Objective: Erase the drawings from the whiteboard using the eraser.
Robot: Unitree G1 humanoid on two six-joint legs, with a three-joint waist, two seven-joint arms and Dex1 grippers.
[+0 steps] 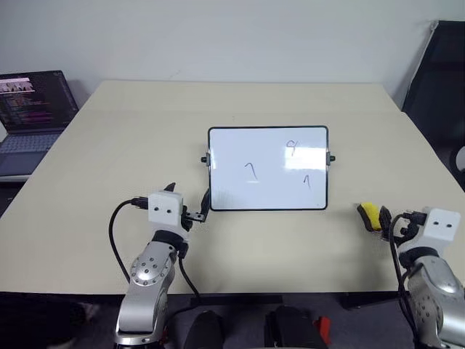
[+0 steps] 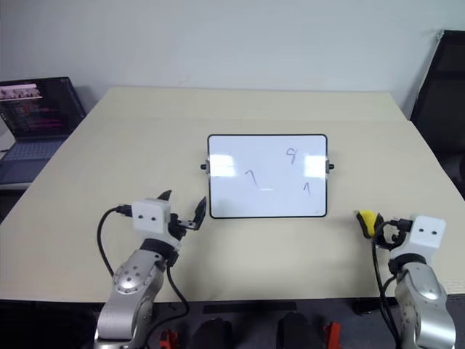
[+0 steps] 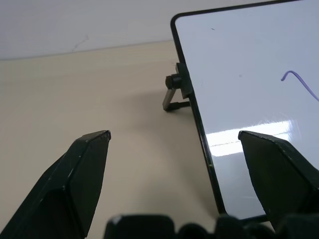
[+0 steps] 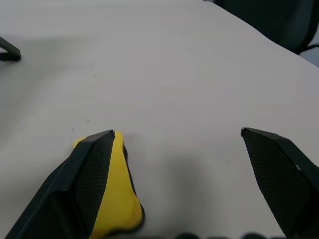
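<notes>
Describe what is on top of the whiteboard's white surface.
Three small dark drawings sit on the whiteboard, plus bright reflections. Nothing else lies on it.

Beige table (image 1: pixel 109 167) with whiteboard (image 1: pixel 267 189) propped at centre, yellow eraser (image 1: pixel 370 216) nearby, laptop (image 1: pixel 29 120) at far corner.

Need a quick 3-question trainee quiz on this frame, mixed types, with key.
1. True or false: the eraser lies on the whiteboard.
2. How many drawings are on the whiteboard?
3. Which gripper is nearer the eraser? A) left gripper B) right gripper

Key:
1. False; it sits on the table, off the whiteboard's right side.
2. Three.
3. B; the eraser shows beside one of its open fingers, not clamped.
</notes>
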